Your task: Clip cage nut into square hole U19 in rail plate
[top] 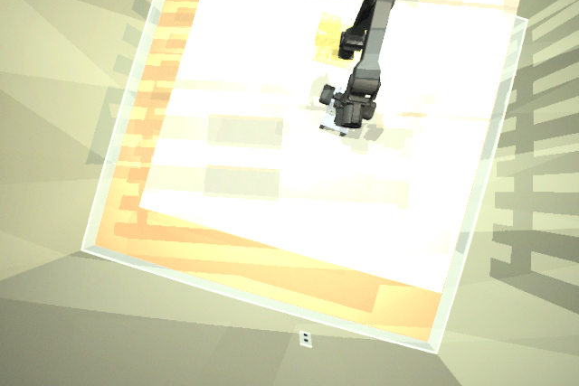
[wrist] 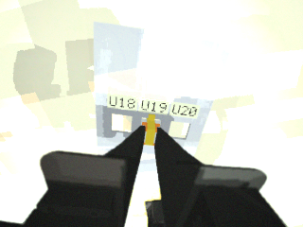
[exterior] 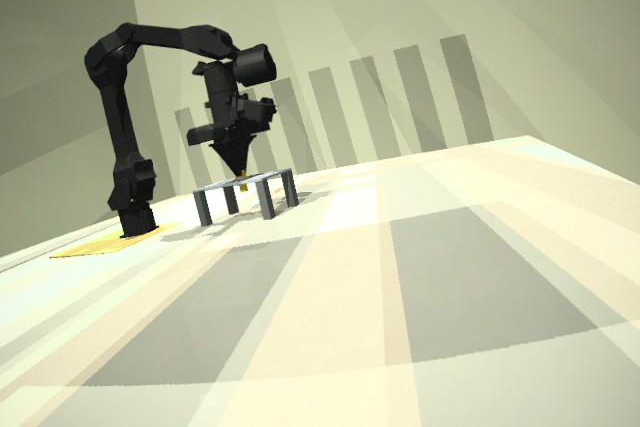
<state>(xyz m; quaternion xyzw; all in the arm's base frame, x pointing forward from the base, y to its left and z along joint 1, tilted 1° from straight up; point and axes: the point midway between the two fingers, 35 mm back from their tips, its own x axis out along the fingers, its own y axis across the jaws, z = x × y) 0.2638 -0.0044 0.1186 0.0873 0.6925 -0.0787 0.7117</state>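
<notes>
The cage nut (exterior: pixel 243 187) (wrist: pixel 150 136) is yellow with small orange parts at its sides. My gripper (exterior: pixel 240 175) (wrist: pixel 150 130) is shut on it, fingers pointing down. The nut is at the hole below the U19 label (wrist: pixel 154 106); in the exterior view its lower part shows below the top of the rail plate (exterior: pixel 217 185) (wrist: pixel 115 52) (top: pixel 331 126), and a bit of it stands above. The plate is grey-blue and stands on legs. Whether the wings are hooked under the plate cannot be told. In the top view the arm hides the nut and the fingertips.
Square holes U18 (wrist: pixel 121 123) and U20 (wrist: pixel 180 129) lie either side of the nut, with light showing through. The plate's dark legs (exterior: pixel 265 200) stand on the table. A yellow mat (exterior: pixel 98 248) (top: pixel 327 29) lies at the arm's base. Strong light and shadow patches cross the table.
</notes>
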